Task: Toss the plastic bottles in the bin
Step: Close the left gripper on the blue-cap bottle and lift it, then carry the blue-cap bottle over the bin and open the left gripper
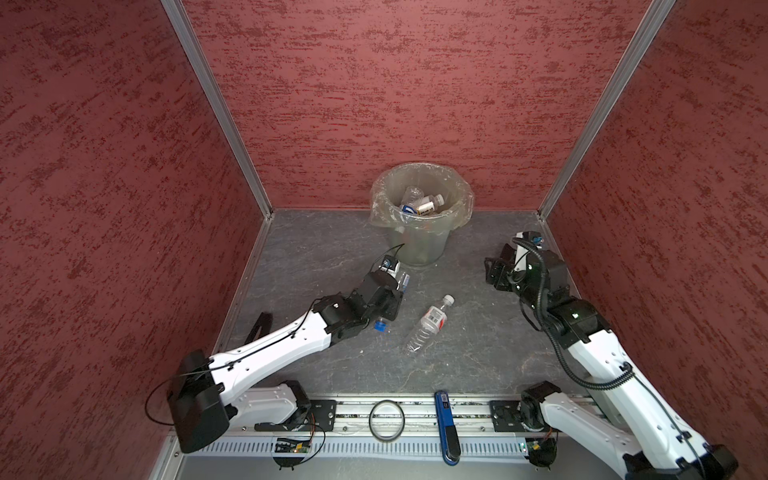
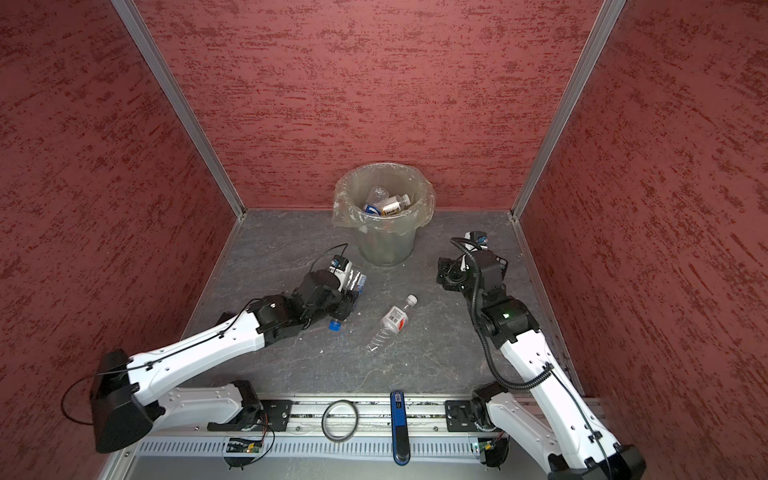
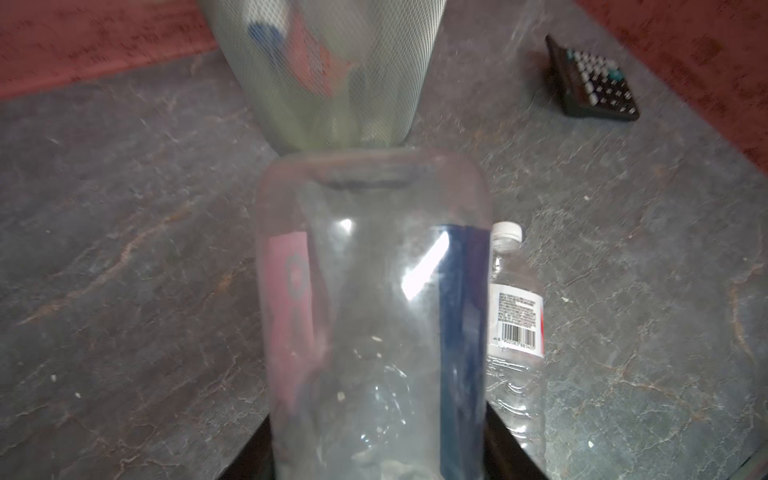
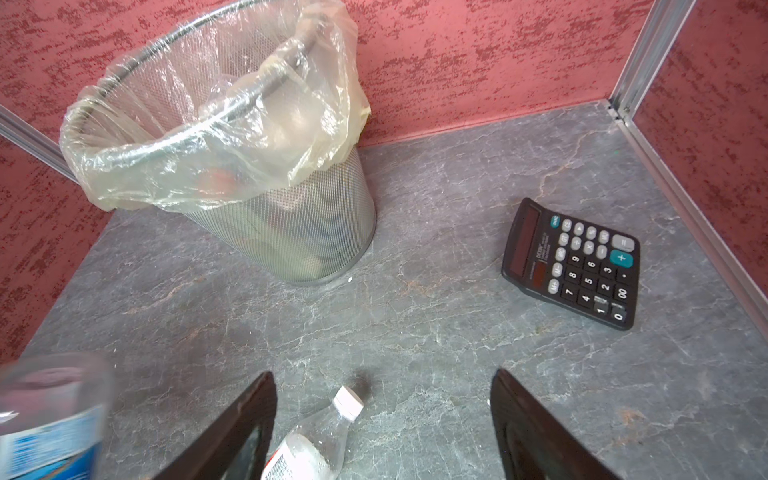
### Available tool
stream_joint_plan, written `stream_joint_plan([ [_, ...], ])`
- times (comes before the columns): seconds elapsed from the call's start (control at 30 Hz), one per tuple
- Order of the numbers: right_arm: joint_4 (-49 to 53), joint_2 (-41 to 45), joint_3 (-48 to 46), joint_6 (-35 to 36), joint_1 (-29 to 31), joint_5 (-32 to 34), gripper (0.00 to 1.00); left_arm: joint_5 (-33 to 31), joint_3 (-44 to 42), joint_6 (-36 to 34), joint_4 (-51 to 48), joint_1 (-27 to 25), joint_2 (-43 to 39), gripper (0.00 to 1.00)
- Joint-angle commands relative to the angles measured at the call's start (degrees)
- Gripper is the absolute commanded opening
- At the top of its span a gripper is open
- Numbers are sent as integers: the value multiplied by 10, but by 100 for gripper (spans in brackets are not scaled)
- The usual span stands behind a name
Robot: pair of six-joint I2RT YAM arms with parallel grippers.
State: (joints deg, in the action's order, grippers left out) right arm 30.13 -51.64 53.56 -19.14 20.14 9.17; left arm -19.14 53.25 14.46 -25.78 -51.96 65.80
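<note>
Left claw (image 1: 394, 296) is clamped on a small clear plastic bottle with a blue label (image 3: 374, 311). It sits well above the grey stone-look desk (image 1: 316, 257), just short of the round mesh bin with a clear bag liner (image 1: 417, 249), which already holds a few other bottles (image 1: 422, 204). Looks like the carry step to me. Next it needs to lift above the rim, then let go. Mid-desk, a clear white-capped bottle with a white-and-red label (image 1: 430, 326) lies on its side. Right claw (image 4: 381, 374) is empty, jaws apart, pointed at it, so that's probably the next grab.
</note>
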Motion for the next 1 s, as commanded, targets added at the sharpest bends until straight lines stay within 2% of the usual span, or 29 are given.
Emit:
stream_joint_plan([
  [0.0, -13, 9, -8, -9, -1, -16, 81, -65, -6, -18, 29, -14, -50, 51],
  [0.17, -19, 18, -26, -15, -1, -24, 86, -138, -9, -62, 67, -67, -118, 51],
  [0.3, -25, 22, -47, -29, -1, -53, 89, -168, 12, -83, 78, -94, -132, 51],
  [0.5, -29, 41, -89, -46, 0, -74, 93, -204, 37, -127, 126, -124, -130, 51],
  [0.7, -27, 47, -89, -46, -1, -66, 94, -204, 73, -190, 202, -120, -85, 53],
  [0.77, -28, 46, -88, -46, 0, -66, 94, -178, 102, -201, 213, -97, -57, 53],
  [0.83, -29, 45, -86, -46, 0, -66, 94, -120, 148, -195, 214, -54, -20, 54],
  [0.97, -27, 45, -83, -46, 0, -69, 93, 8, 295, -180, 228, 48, 104, 55],
])
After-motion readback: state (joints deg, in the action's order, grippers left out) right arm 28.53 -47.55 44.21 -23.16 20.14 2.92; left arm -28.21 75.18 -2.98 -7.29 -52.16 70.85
